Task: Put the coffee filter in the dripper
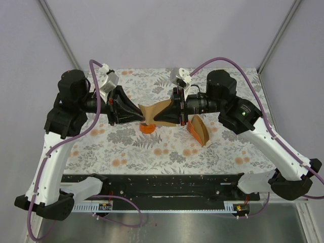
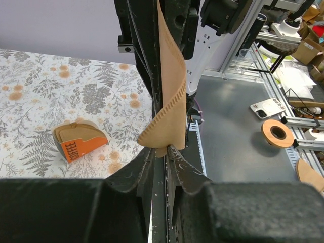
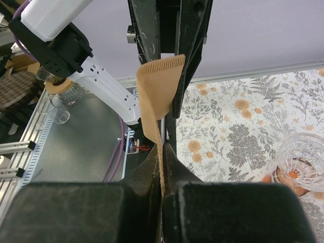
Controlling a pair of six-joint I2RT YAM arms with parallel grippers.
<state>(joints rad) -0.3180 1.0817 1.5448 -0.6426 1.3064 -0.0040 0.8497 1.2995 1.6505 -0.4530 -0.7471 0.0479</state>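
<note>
Tan coffee filter [image 2: 169, 96], twisted | left end effector [image 2: 161, 152] slightly open at its edge, right end effector [image 3: 161, 150] pinching it

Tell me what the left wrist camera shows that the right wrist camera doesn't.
Only the left wrist view shows the orange-and-beige filter holder, sitting on the flowered tablecloth with spare papers in it. Only the right wrist view shows the clear dripper, at its right edge. Both show the paper filter pinched by the right hand, with the left hand slightly open at its edge, above that same tablecloth.
</note>
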